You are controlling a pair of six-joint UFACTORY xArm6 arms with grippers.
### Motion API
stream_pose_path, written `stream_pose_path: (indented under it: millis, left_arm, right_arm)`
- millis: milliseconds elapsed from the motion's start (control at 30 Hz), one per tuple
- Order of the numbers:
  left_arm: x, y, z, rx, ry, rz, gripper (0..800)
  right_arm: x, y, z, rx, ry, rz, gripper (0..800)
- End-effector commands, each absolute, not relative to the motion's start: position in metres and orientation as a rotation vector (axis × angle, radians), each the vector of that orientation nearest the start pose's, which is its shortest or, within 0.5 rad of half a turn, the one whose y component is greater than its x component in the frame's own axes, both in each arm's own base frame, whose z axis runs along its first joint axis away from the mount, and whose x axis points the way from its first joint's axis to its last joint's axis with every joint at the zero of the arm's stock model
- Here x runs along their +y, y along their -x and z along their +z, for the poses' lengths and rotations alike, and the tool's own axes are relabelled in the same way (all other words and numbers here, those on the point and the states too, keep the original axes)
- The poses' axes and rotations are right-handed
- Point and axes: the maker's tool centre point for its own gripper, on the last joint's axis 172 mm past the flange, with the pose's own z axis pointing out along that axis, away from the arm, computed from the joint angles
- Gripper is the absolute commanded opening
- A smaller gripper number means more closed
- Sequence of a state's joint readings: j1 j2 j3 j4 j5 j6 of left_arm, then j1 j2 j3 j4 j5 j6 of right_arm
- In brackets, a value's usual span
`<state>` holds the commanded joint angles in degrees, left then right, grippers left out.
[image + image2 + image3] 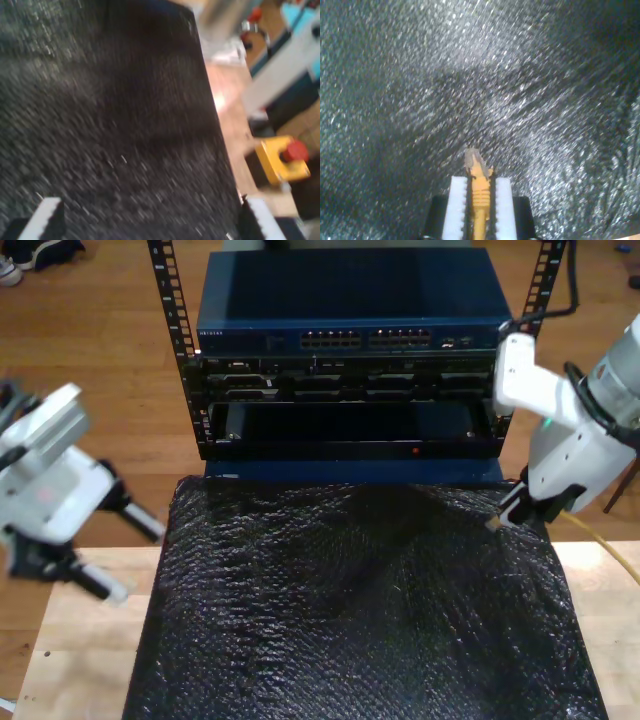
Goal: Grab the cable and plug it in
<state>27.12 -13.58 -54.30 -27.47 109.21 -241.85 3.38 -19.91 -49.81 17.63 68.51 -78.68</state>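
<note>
Second gripper (pixel 480 200) clamped on cable (pixel 479 210), clear plug (pixel 474 160) over black mat (pixel 360 610); first gripper (pixel 150 220) spread open; rack (pixel 345 390) apparently unobstructed beyond.

Glare speckles the black mat (pixel 520 90); wrist views blur.

No text, label or number is showing clearly enough to read; small white marks on the blue switch (pixel 345 302) are staying too blurred to decipher
</note>
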Motion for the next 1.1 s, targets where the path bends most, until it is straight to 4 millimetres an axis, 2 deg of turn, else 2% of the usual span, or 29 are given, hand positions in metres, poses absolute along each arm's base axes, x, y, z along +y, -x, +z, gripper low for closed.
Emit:
stream_pose_path:
  millis: [167, 333, 533, 667, 800, 933, 1100]
  left_arm:
    - [0.024, -0.210, 0.255, -1.721, -1.610, 0.213, 798]
    - [0.070, -0.176, 0.241, -1.716, -1.617, 0.270, 798]
    - [0.104, -0.127, 0.226, -1.741, -1.566, 0.264, 798]
    - [0.114, -0.098, 0.211, -1.732, -1.546, 0.293, 798]
    - [0.120, -0.068, 0.186, -1.741, -1.525, 0.309, 798]
    - [0.122, -0.047, 0.166, -1.726, -1.555, 0.317, 799]
    - [0.113, -0.032, 0.158, -1.724, -1.546, 0.344, 798]
  right_arm:
    - [0.088, -0.381, 0.241, -1.792, 2.298, -0.251, 0]
    - [0.087, -0.380, 0.238, -1.795, 2.297, -0.236, 0]
    - [0.087, -0.380, 0.234, -1.791, 2.295, -0.220, 0]
    - [0.087, -0.378, 0.230, -1.785, 2.292, -0.210, 0]
    - [0.087, -0.378, 0.226, -1.780, 2.289, -0.197, 0]
    - [0.087, -0.377, 0.224, -1.778, 2.288, -0.191, 0]
    - [0.087, -0.376, 0.223, -1.778, 2.288, -0.189, 0]
